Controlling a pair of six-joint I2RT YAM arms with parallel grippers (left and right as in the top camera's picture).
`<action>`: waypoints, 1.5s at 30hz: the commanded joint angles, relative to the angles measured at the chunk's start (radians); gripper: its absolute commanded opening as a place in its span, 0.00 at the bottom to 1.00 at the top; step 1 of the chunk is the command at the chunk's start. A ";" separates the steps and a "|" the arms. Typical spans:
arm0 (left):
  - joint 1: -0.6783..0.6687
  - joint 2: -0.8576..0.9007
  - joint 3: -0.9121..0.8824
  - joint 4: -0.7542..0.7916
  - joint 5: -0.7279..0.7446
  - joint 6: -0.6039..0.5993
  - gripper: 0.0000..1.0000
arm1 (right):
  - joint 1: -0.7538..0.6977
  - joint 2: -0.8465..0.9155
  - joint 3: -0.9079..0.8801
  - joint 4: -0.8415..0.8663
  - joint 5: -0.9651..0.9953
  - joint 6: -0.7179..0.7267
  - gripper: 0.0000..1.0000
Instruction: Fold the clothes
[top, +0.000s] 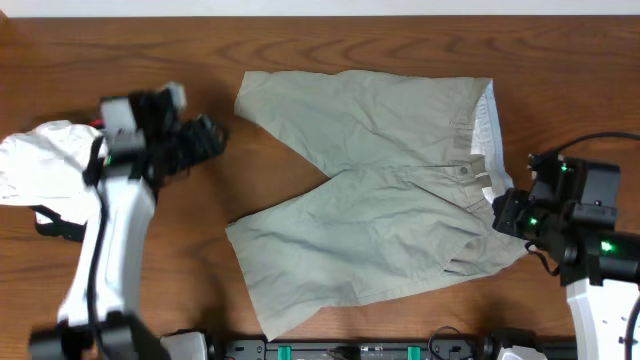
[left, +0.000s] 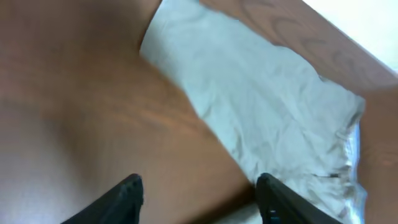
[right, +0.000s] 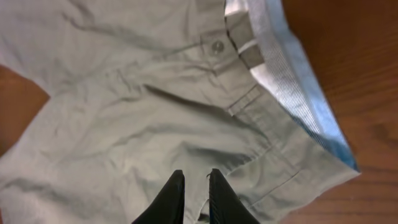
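Observation:
The pale khaki shorts (top: 370, 200) lie spread flat on the table, waistband with lighter lining to the right, two wide legs pointing left. My left gripper (top: 208, 137) is open and empty over bare wood just left of the far leg's hem; the left wrist view shows its fingers (left: 199, 193) apart, with the shorts (left: 267, 106) ahead. My right gripper (top: 507, 213) is at the near end of the waistband. In the right wrist view its fingers (right: 196, 177) are nearly together over the shorts (right: 155, 112), near the button and belt loop. No cloth is lifted.
A white folded garment (top: 40, 160) lies at the left edge beside my left arm, with a black strap (top: 50, 225) below it. The wooden table (top: 120, 50) runs all around the shorts. Dark equipment lines the front edge (top: 360, 350).

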 joint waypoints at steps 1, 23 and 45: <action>-0.030 0.140 0.125 -0.001 -0.057 0.084 0.63 | 0.008 0.020 0.006 -0.014 -0.005 -0.034 0.14; -0.069 0.600 0.206 0.332 -0.053 0.040 0.68 | 0.008 0.039 0.006 -0.053 0.037 -0.047 0.16; -0.117 0.562 0.206 0.295 -0.027 -0.076 0.06 | 0.008 0.039 0.006 -0.074 0.057 -0.047 0.16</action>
